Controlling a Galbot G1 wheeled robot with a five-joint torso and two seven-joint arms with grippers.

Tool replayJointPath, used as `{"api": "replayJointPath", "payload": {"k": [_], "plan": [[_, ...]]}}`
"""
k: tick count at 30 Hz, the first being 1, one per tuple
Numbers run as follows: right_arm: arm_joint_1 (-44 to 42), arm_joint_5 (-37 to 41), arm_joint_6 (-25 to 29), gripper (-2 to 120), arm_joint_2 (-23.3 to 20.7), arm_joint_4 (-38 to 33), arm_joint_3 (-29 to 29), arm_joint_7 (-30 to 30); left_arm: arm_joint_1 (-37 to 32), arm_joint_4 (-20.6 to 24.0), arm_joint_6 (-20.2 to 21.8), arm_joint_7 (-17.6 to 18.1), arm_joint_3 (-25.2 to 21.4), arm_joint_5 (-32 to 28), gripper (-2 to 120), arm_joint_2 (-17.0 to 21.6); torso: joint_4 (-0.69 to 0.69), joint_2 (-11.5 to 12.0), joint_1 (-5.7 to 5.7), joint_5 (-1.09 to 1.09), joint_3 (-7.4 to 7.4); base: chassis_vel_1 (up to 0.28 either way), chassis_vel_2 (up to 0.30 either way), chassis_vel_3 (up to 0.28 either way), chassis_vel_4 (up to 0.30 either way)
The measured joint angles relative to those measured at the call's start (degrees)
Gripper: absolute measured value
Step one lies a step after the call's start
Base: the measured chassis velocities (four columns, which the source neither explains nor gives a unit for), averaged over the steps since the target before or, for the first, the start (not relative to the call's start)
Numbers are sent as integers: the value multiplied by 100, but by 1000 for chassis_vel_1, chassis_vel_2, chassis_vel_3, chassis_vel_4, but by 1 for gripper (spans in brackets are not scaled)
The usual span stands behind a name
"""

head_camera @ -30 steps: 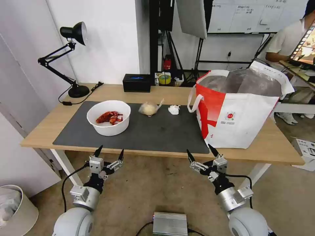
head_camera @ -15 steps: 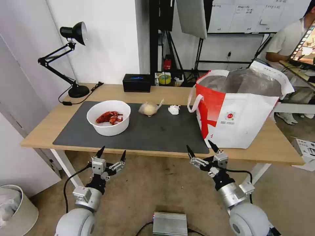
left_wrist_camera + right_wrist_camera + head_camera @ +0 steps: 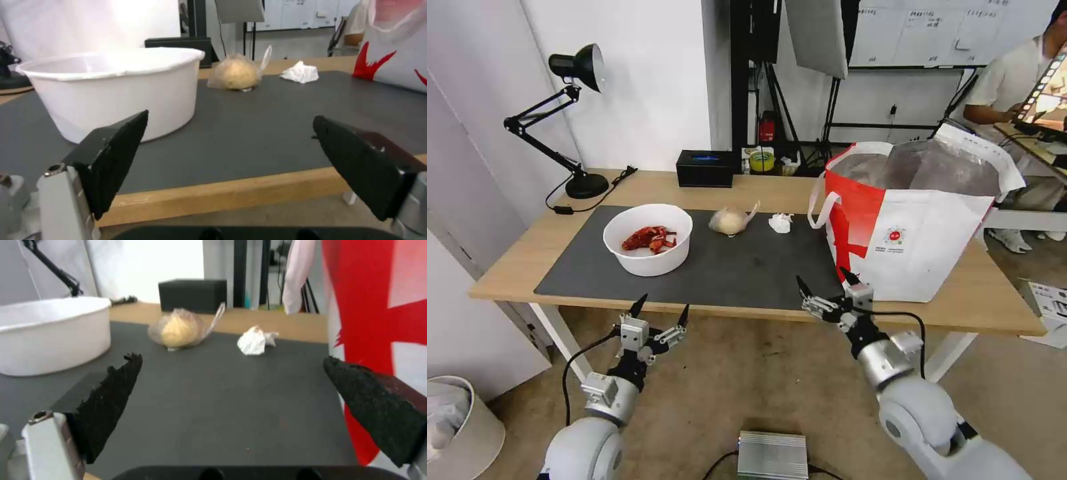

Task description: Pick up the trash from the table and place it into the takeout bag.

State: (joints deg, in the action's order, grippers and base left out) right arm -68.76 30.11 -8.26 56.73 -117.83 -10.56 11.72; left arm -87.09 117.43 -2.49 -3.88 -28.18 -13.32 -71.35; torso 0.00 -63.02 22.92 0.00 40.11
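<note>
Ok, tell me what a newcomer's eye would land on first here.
The takeout bag, big, white with a red panel, stands open on the table's right end. On the dark mat sit a white bowl of red shell scraps, a knotted clear bag and a crumpled tissue. Both grippers are open: the right gripper at the mat's near edge, the left gripper below the table edge.

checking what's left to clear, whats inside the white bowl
Red shell scraps lie in the white bowl, piled at its middle. Whatever sits beneath them is covered; the wrist views see just its outer wall.
</note>
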Motion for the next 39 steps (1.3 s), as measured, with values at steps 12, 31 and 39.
{"api": "replayJointPath", "payload": {"k": [12, 31, 39], "plan": [[1273, 429, -1204, 100, 53, 237, 534, 541, -43, 62, 20, 11, -75, -3, 100, -9, 1, 0, 0, -1, 0, 0, 0, 0, 0], [2828, 865, -2581, 100, 735, 1032, 1531, 1889, -247, 235, 129, 32, -287, -63, 100, -40, 0, 0, 0, -1, 0, 0, 0, 0, 0], [3120, 916, -2623, 100, 966, 1438, 1615, 2150, -285, 238, 126, 32, -294, -11, 100, -90, 0, 0, 0, 0, 0, 0, 0, 0, 0]]}}
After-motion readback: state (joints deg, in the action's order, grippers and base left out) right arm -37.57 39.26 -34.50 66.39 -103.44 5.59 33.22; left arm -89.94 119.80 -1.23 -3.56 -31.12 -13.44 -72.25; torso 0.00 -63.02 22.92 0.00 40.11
